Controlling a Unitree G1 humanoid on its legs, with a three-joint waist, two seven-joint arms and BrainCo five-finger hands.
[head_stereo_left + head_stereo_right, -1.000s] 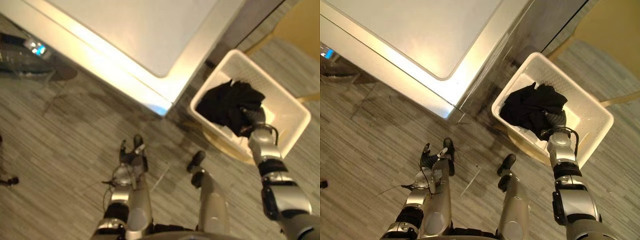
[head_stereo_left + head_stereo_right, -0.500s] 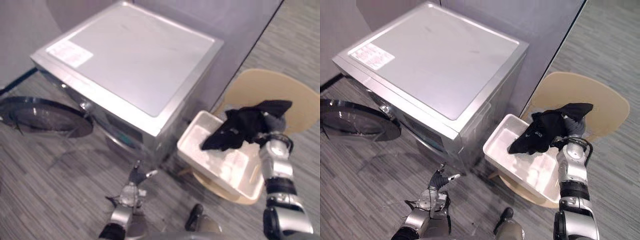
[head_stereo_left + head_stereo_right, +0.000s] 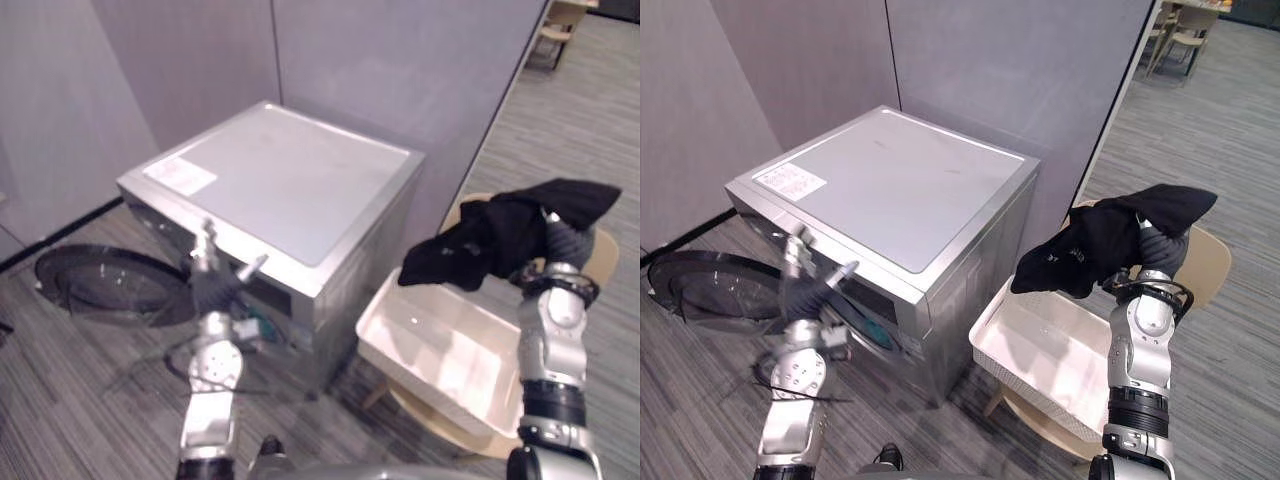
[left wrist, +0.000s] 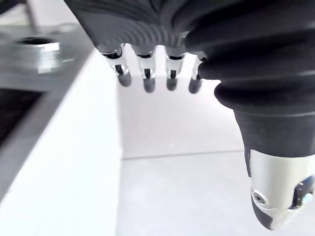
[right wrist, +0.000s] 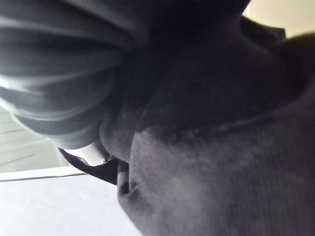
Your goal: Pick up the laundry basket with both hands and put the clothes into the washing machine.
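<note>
Black clothing (image 3: pixel 1105 240) is carried aloft on the right hand (image 3: pixel 1162 246), above the white laundry basket (image 3: pixel 440 345). How far that hand is closed cannot be told, as it is buried in the cloth. The basket is set on a tan chair (image 3: pixel 1206 268) just beside the silver washing machine (image 3: pixel 900 185). The left hand (image 3: pixel 213 290) is raised before the machine's front, spread wide and empty.

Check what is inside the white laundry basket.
The laundry basket shows a bare white bottom and walls, no clothes. The black garment hangs above it on the right hand. The right arm covers one corner.
</note>
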